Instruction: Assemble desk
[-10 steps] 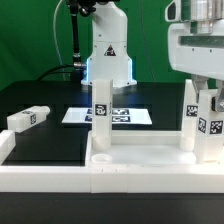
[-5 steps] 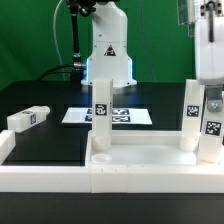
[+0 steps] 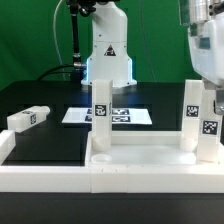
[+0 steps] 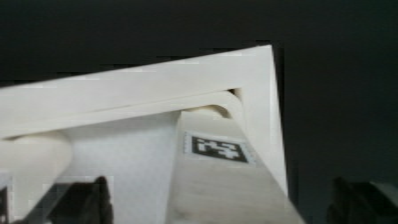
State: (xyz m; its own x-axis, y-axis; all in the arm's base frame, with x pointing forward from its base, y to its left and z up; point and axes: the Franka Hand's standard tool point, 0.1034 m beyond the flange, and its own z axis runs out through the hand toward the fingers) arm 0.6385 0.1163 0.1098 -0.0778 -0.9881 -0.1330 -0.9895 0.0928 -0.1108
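The white tabletop panel [image 3: 140, 160] lies at the front with its rim up. One leg [image 3: 100, 113] stands in it at the exterior view's left, and two legs [image 3: 190, 118] [image 3: 209, 130] stand at its right. My gripper [image 3: 207, 80] hangs over the nearest right leg. In the wrist view that leg [image 4: 228, 165] stands between my dark fingers [image 4: 80, 200], with a gap on each side, in a corner of the panel [image 4: 125, 100]. My gripper [image 4: 217, 205] is open and holds nothing. A fourth leg [image 3: 28, 118] lies loose on the table at the left.
The marker board [image 3: 125, 116] lies flat on the black table behind the panel. The arm's white base [image 3: 108, 50] stands behind it. A low white rail [image 3: 45, 172] runs along the front left.
My gripper has barely shifted. The right front leg has stayed standing in the panel.
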